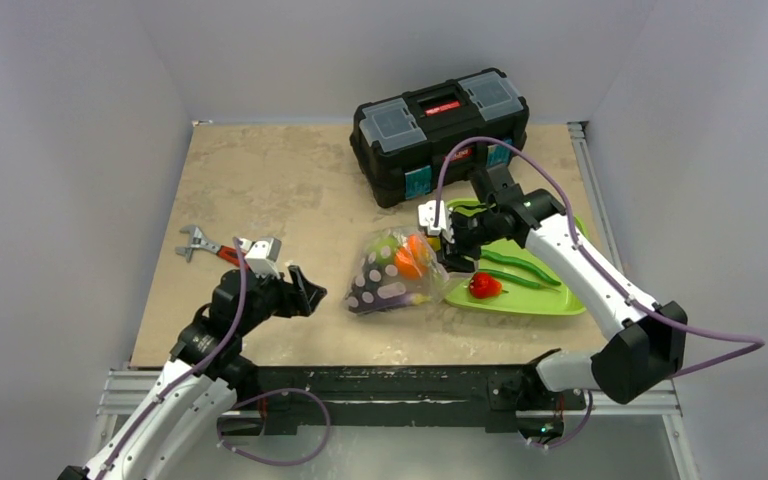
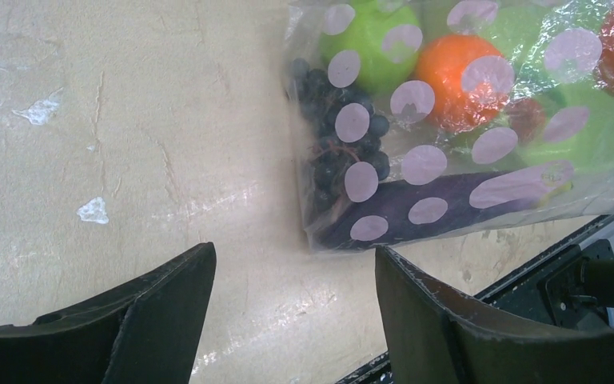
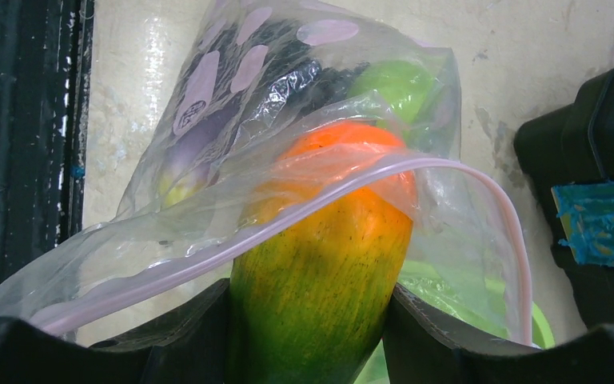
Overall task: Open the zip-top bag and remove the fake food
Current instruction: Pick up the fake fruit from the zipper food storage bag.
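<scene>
Zip-top bag (image 1: 390, 275): laid on the worktop (image 1: 280, 180) between the two grippers, just ahead of the left gripper (image 1: 305, 293) and with its open mouth at the right gripper (image 1: 447, 245).
Bag contents, counted: one bunch of grapes (image 2: 340, 152), one eggplant (image 2: 416, 212), one green apple (image 2: 372, 48) and one orange (image 2: 464, 80) are seen through the dotted plastic; further green and red pieces cannot be identified.
Mango (image 3: 328, 264): one, half out of the mouth, its near end clamped in the right gripper, its far end under the pink zip strip (image 3: 448, 168).
Right gripper: closed on the mango.
Left gripper: fingers spread wide, nothing between them, the bag's closed end not touched.
Tray (image 1: 550, 300): one, green, beneath and beside the right gripper; one red pepper (image 1: 483, 286) and what appear to be two green beans (image 1: 520, 272) lie in it.
Toolbox (image 1: 440, 130): one, black, lid shut, beyond the right gripper.
Wrench (image 1: 205, 245): one, red-handled, beyond the left gripper and to its left.
</scene>
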You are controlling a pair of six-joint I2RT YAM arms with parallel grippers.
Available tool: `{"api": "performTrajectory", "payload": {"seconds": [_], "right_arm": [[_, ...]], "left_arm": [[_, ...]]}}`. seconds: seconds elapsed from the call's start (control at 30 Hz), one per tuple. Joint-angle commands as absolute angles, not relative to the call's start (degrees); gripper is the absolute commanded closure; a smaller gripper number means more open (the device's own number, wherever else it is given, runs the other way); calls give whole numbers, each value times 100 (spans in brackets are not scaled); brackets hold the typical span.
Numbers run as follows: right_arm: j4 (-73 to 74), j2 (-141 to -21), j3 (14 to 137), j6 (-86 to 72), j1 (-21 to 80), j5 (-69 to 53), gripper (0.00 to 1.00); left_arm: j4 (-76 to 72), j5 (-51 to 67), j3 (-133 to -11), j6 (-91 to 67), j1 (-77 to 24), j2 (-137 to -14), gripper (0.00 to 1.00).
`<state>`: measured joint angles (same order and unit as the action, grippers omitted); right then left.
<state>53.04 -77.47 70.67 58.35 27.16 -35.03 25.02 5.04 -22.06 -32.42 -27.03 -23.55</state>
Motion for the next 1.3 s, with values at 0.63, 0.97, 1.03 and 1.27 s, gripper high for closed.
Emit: {"api": "performTrajectory", "payload": {"seconds": [0.63, 0.97, 1.03, 1.27], "right_arm": [[5480, -7448, 6707, 5779, 2597, -3269, 98], [5534, -7663, 6691, 5717, 2595, -3076, 98], [5564, -7676, 6716, 5699, 2601, -3195, 98], [5572, -7870, 7078, 5220, 2601, -3561, 98]], "left_arm": [[1691, 1622, -2153, -3223, -2707, -2217, 22], [827, 1853, -2243, -3028, -3657, -3123, 18], [856, 1308, -2405, -2807, -4182, -3481, 17], [616, -820, -2874, -1547, -5810, -4825, 8]]}}
